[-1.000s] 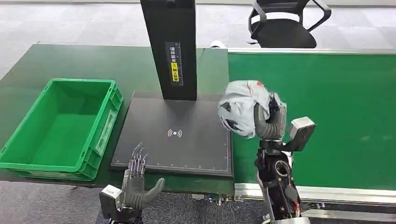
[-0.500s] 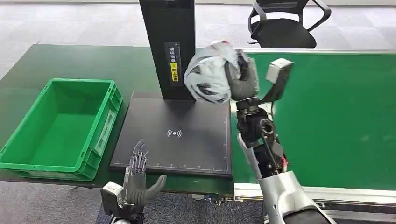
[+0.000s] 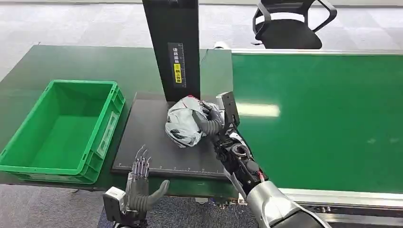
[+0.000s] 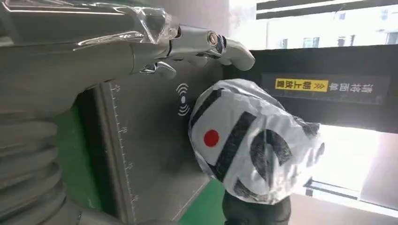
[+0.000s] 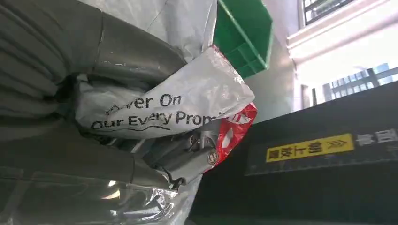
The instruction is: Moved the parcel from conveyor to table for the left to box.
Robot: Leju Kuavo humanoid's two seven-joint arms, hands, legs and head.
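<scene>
parcel (image 3: 183, 122) is off the conveyor (image 3: 323, 114) and down on the black pad (image 3: 142, 137), right hand (image 3: 211, 122) gripping it, so letting go is left, then the open left hand (image 3: 139, 187) boxes it in the bin (image 3: 28, 164)

You've got a black office chair (image 3: 290, 23) on the grey floor (image 3: 71, 21) behind the black scanner post (image 3: 173, 47), yellow label (image 3: 177, 73) on the post's front.
</scene>
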